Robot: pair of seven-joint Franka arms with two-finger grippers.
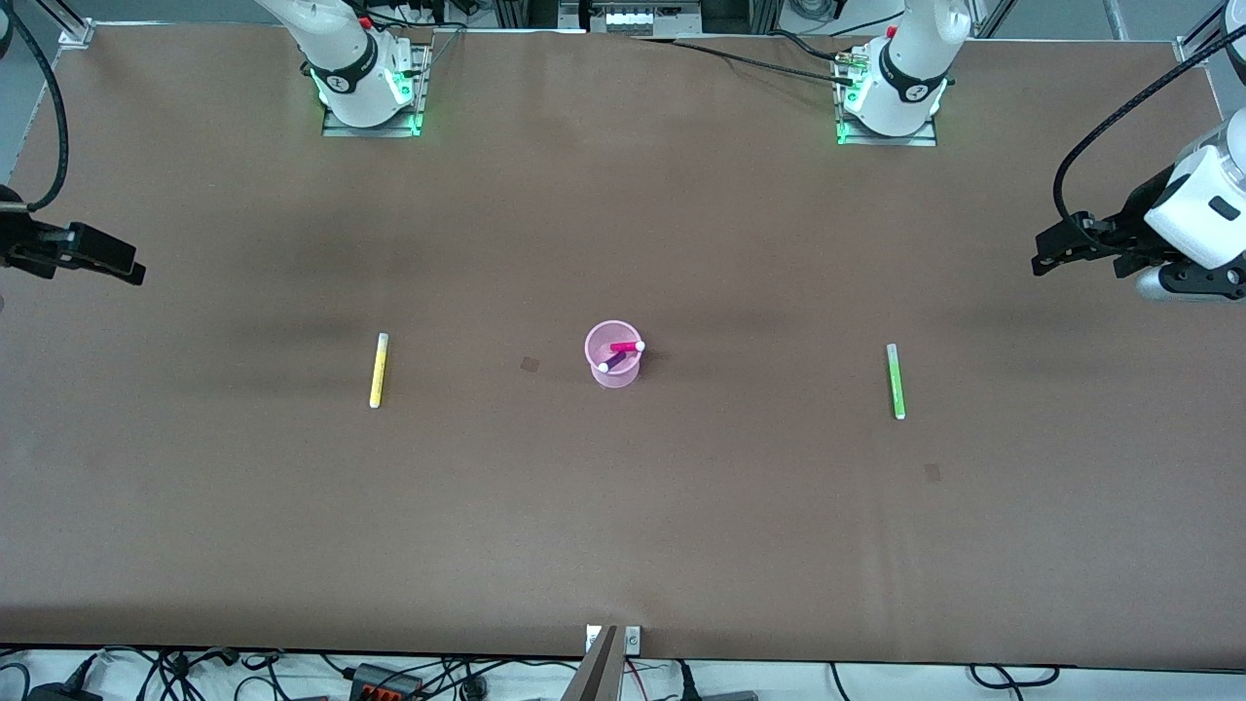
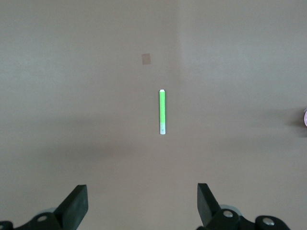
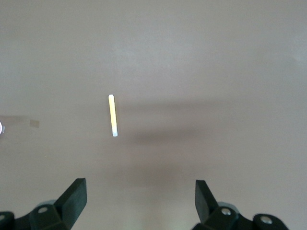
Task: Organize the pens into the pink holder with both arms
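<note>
Left gripper [image 1: 1046, 255]: positioned high over the left arm's end of the table [image 1: 623, 506], fingers spread wide and holding nothing. In the left wrist view the gripper [image 2: 141, 206] shows both black fingertips well apart, with bare table between them.

Right gripper [image 1: 131, 268]: positioned high over the right arm's end of the table, likewise released and empty. The right wrist view shows the gripper [image 3: 140, 201] with its two fingertips set wide apart.

Pink holder [image 1: 612, 355]: stands upright near the middle of the table, roughly midway between the two loose pens. It contains the magenta pen [image 1: 626, 347] and the purple pen [image 1: 613, 362], both leaning inside with whitish ends at the rim.

Yellow pen [image 1: 378, 371]: lies flat on the table toward the right arm's end, well apart from the holder (also seen in the right wrist view [image 3: 112, 115]).

Green pen [image 1: 896, 381]: lies flat on the table toward the left arm's end, well apart from the holder (also seen in the left wrist view [image 2: 162, 111]).

Neither gripper touches any pen.
</note>
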